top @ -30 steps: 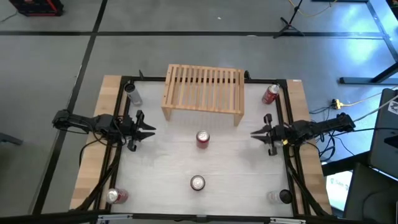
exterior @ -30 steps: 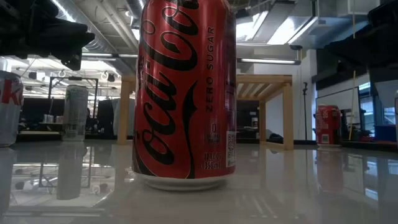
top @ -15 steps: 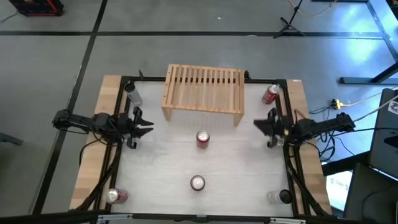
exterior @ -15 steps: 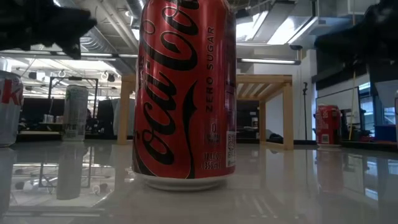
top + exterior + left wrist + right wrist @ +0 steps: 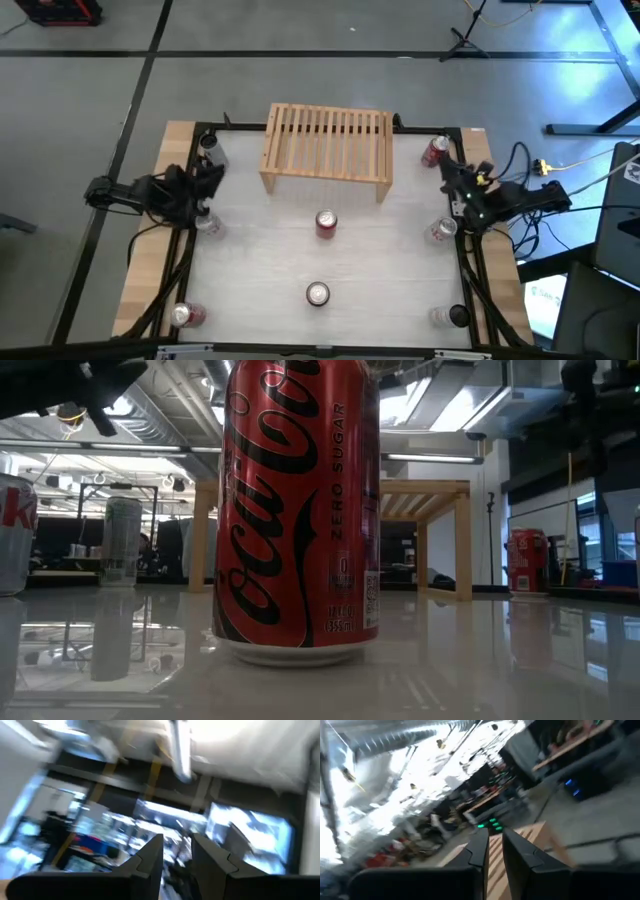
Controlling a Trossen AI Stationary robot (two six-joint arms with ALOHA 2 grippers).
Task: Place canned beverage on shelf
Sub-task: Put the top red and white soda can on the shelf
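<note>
Both arms have pulled back to the table's side edges since a second ago. Your shelf (image 5: 327, 148) sits at the far middle, top bare. Two red cans stand in front of it, nearer can (image 5: 318, 293) and farther can (image 5: 326, 223), well apart. Left gripper (image 5: 175, 855) and right gripper (image 5: 492, 847) show fingers nearly together, apparently empty. Cans: rigid, smooth, probably slippery; grip mid-wall.

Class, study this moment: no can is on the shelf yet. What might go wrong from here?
1. The left-side can stands close beside the left gripper, the right-side can beside the right gripper; an arm swinging in may topple one.
2. The shelf has a slatted top, so a can set down tilted might wobble or tip.
</note>
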